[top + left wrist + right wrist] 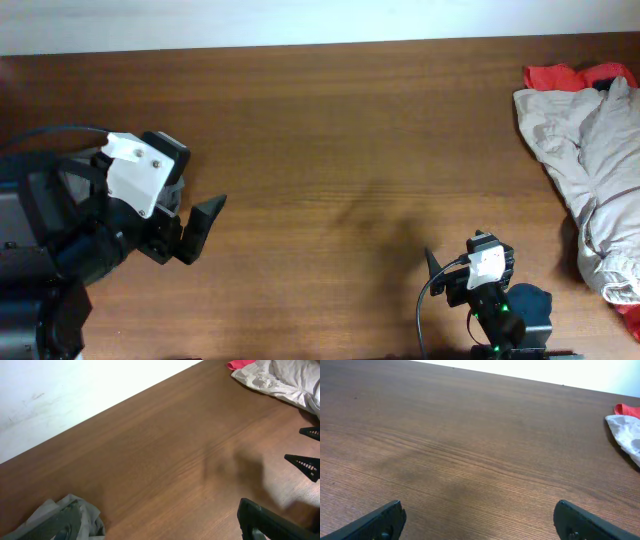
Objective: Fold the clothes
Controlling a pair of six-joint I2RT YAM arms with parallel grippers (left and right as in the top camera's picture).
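Beside the left end effector [160, 530], the shorts [82, 512] lie bunched on the worktop [320, 130]; both it and the right end effector [480, 520] stand wide apart, empty.

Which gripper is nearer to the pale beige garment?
Right. The right gripper is open, somewhat to the left of the pale beige garment; the left gripper, also open, is far over at the opposite side.

A robotics lab, it seems: bare wood-grain surface [330, 120] against a plain white wall [300, 20], a black left arm [100, 240] and right arm [487, 290] stationed along its near edge.
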